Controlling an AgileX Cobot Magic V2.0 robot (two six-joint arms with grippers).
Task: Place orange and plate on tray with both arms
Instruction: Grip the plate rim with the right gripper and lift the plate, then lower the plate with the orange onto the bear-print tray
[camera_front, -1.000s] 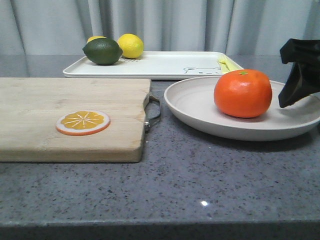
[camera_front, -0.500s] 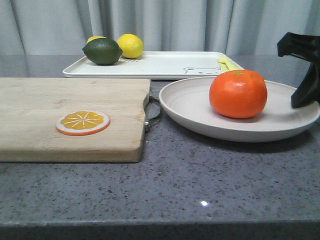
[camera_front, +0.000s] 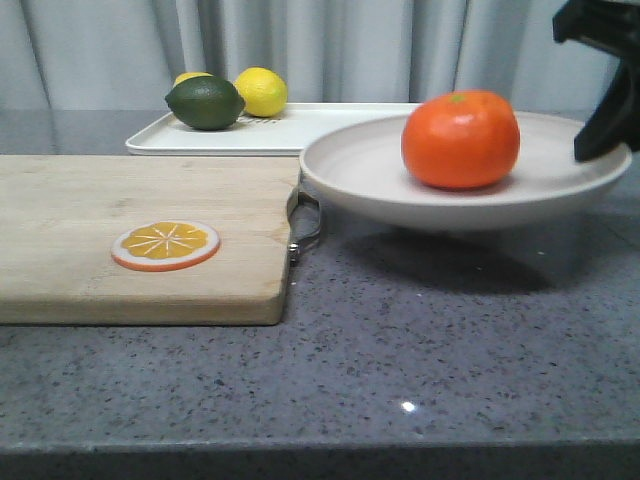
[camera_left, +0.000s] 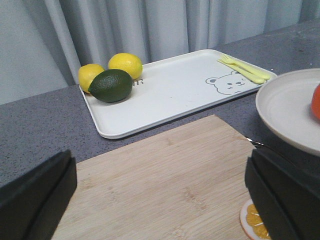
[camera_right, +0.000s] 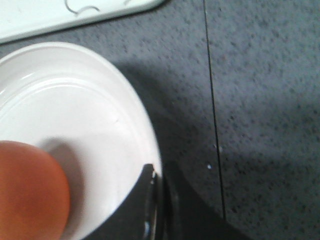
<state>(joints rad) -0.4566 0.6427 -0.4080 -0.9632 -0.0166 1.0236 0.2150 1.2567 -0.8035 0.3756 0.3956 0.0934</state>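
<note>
Off-white plate (camera_front: 380, 185) now off the counter, higher than a second ago | orange (camera_front: 460, 140) riding on it, just before the tray (camera_front: 290, 130) | my right gripper (camera_right: 159, 200) pinches its rim | left gripper (camera_left: 160, 200) spread wide, empty | transfer underway, I judge.

Plate (camera_front: 370, 185) lifted off counter — orange (camera_front: 460, 139) aboard.

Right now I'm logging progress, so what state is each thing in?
Whole glossy orange: sitting on the plate.
Round off-white plate: lifted off the counter, rim pinched.
White rectangular bear tray: holds lemons, lime, fork.
Right end effector: shut on plate rim.
Left end effector: open, empty.
</note>
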